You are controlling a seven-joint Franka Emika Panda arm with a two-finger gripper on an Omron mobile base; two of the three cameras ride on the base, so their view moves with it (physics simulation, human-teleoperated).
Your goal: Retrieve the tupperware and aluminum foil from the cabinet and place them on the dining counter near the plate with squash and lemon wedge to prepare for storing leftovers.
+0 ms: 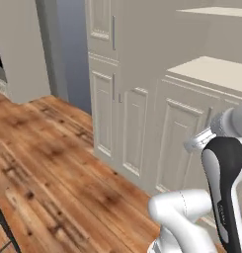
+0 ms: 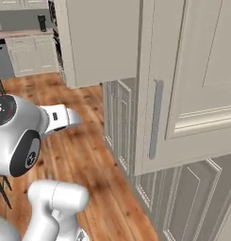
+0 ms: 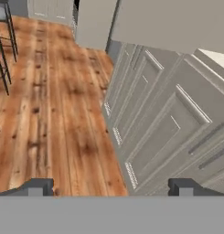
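While the arm hangs in front of the cabinet (image 1: 142, 74), the task sits at its opening step: getting to the shelves. From the left in the left base view, a wooden floor (image 1: 48, 163) runs up to the cabinet's panelled lower doors, with pale shelves (image 1: 211, 69) showing at upper right. In the right base view, an upper cabinet door (image 2: 192, 80) with a long silver bar handle (image 2: 156, 117) stands swung out toward the camera. In the hand view, the gripper (image 3: 111, 187) looks down over the floor on the left and the lower door panels on the right; its two dark fingertips (image 3: 38, 186) stand far apart, jaws wide with nothing between them.

Neither the tupperware nor the aluminum foil can be made out; I judge they lie on a shelf inside the cabinet, but which one I cannot tell. The next move calls for turning the base right toward the open shelves, the arm held still, and finding the first item before any grasp.
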